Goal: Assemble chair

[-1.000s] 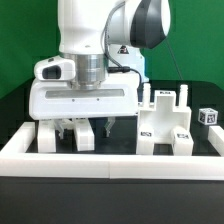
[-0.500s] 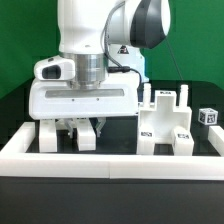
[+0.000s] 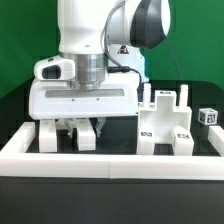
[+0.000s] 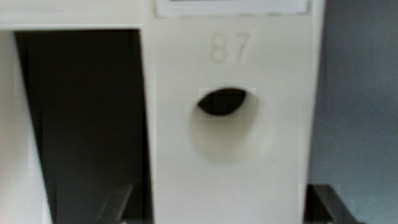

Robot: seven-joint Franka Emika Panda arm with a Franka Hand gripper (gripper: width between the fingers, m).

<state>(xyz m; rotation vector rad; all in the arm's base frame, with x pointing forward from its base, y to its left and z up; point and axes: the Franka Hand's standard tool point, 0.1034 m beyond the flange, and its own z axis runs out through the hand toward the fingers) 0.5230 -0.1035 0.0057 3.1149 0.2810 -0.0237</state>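
inspector: start at the exterior view's left. what is there?
assistant: one leg of a white two-legged chair part, lying on the black table (image 3: 18,112), just behind the low wall (image 3: 110,158) that runs across the front.
inspector: next along?
assistant: the claw (image 3: 85,128), low over the table under the white arm (image 3: 85,40). it is clenched on the other leg of that chair part (image 3: 87,137), just beside the first. dark fingers (image 3: 69,128) show on either side of that leg.
inspector: does the wrist view agree?
assistant: yes. the same chair part (image 4: 231,150) fills it at close range: a flat white face with one dark oval hole (image 4: 222,101) and a faint number above it. black table shows alongside.
inspector: and further right?
assistant: a group of blocky chair pieces (image 3: 165,122) with square tags, standing on the table, apart from the claw. whether they are joined i cannot tell. last, near the exterior view's right edge, a small tagged cube (image 3: 208,116), standing by itself.
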